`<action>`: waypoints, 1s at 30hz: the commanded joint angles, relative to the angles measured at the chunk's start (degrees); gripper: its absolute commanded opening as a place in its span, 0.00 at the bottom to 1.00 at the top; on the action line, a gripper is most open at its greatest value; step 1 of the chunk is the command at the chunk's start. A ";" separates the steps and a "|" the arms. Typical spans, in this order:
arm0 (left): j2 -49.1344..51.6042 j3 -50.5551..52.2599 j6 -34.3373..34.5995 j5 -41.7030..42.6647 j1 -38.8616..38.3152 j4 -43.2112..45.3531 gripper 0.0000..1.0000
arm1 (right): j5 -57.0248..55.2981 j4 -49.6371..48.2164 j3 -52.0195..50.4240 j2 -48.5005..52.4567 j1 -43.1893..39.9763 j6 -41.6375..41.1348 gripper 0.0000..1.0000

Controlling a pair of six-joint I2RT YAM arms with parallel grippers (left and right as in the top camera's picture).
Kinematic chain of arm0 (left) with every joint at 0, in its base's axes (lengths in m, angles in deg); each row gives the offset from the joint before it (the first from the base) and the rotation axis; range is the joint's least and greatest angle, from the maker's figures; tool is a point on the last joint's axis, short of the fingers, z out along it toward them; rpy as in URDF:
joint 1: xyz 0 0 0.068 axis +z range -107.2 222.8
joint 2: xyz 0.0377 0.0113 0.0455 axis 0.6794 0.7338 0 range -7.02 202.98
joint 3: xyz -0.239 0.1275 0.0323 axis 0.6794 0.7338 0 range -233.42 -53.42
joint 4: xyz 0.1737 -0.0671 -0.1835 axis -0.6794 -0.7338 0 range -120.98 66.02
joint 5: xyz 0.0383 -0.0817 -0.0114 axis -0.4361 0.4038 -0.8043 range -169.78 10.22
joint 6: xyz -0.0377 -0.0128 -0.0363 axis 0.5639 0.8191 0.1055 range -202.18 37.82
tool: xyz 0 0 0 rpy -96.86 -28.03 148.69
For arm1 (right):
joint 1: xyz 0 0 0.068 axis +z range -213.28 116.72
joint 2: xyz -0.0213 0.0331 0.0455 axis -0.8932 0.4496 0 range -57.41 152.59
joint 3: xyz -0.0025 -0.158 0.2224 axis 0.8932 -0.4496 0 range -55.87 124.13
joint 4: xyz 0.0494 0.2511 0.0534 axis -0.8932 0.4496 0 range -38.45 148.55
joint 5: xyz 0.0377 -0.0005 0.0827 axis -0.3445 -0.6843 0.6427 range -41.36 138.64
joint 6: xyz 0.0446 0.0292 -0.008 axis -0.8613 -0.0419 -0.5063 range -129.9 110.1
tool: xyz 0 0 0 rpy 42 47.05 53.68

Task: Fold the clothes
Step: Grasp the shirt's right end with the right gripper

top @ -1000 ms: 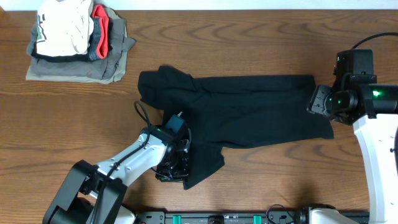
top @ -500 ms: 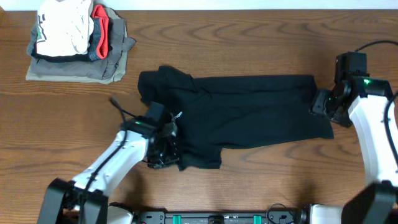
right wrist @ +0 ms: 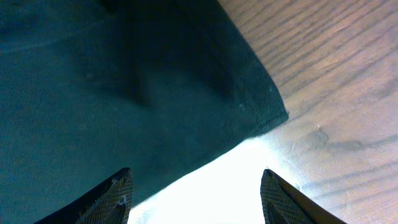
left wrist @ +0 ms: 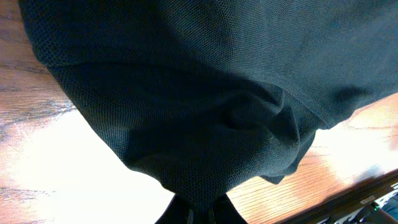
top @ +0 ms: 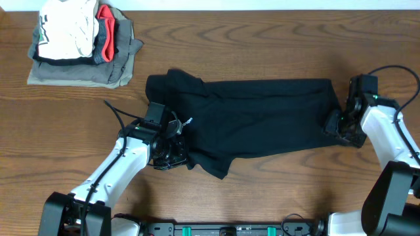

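The clothes, a black T-shirt (top: 262, 118), lie spread across the middle of the wooden table, with a flap pulled up at the lower left. My left gripper (top: 172, 152) is shut on that lower-left edge; in the left wrist view the black fabric (left wrist: 186, 106) bunches down into the closed jaws at the bottom edge (left wrist: 200, 216). At the shirt's lower right corner my right gripper (top: 336, 126) stands open. The right wrist view shows its fingertips (right wrist: 121, 190) spread wide over the shirt's hem corner (right wrist: 267, 106) and bare table, nothing between them.
A stack of folded garments (top: 82, 46) sits at the back left: a white one with dark print on top, red and dark ones below, grey-olive at the bottom. The table's front edge with the arm bases (top: 230, 229) runs along the bottom.
My left gripper has carried the shirt's lower-left edge up and leftward, lifting the flap, which still hangs off the shirt's front edge. My right arm has come down to the shirt's lower right corner.
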 commanded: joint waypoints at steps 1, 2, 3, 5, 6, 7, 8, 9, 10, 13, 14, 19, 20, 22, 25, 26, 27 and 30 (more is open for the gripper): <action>-0.33 -0.79 -0.68 -0.68 0.24 0.48 0.06 | 0.20 -2.80 -2.89 0.20 -0.90 1.95 0.63; -0.33 -0.79 -0.98 -0.68 0.24 0.96 0.06 | 0.15 -4.57 -4.09 0.20 -0.90 1.95 0.64; -0.33 -0.79 -0.96 -0.68 0.24 1.31 0.06 | 0.17 -5.99 -4.96 0.20 -0.90 1.92 0.64; -0.33 -0.79 -0.96 -0.70 0.24 1.81 0.06 | 0.17 -9.20 -7.06 0.20 -0.87 1.90 0.63; -0.33 -0.79 -0.96 -0.70 0.24 2.01 0.06 | 0.17 -10.43 -7.96 0.20 -0.90 1.84 0.63; -0.33 -0.79 -0.96 -0.70 0.24 2.14 0.06 | 0.13 -11.47 -8.76 0.20 -0.90 1.70 0.62; -0.33 -0.79 -0.96 -0.68 0.24 2.16 0.05 | -0.15 -12.55 -9.66 0.20 -0.90 1.66 0.62; -0.33 -0.79 -0.96 -0.70 0.24 2.16 0.06 | -0.66 -13.40 -10.43 0.20 -0.92 1.42 0.61; -0.33 -0.79 -0.96 -0.70 0.24 2.16 0.06 | -1.51 -14.10 -11.21 0.20 -0.98 0.74 0.61; -0.33 -0.79 -0.96 -0.70 0.24 2.16 0.06 | -2.91 -15.87 -12.83 0.20 -1.31 -0.35 0.61; -0.33 -0.79 -0.96 -0.70 0.24 2.16 0.06 | -3.41 -16.44 -13.25 0.20 -1.57 -1.11 0.60; -0.33 -0.79 -0.94 -2.08 0.24 2.19 0.06 | -3.74 -19.56 -14.71 0.20 -2.82 -3.04 0.58; -0.33 -0.79 -0.94 -2.19 0.24 2.19 0.06 | -3.74 -20.20 -14.93 0.20 -3.10 -3.13 0.57; -0.33 -0.79 -0.94 -2.16 0.24 2.16 0.06 | -3.76 -21.27 -15.28 0.20 -3.54 -3.52 0.55; -0.33 -0.79 -0.94 -2.21 0.24 2.19 0.06 | -3.72 -21.62 -15.37 0.20 -4.02 -3.93 0.40; -0.33 -0.79 -0.94 -2.23 0.24 2.19 0.06 | -3.72 -21.55 -15.37 0.20 -4.09 -3.93 0.30; -0.33 -0.79 -0.94 -2.45 0.26 2.19 0.06 | -3.72 -21.38 -15.37 0.20 -4.11 -3.98 0.22; -0.33 -0.83 -0.94 -3.28 0.44 2.16 0.06 | -3.39 -20.35 -15.30 0.17 -4.35 -5.44 0.04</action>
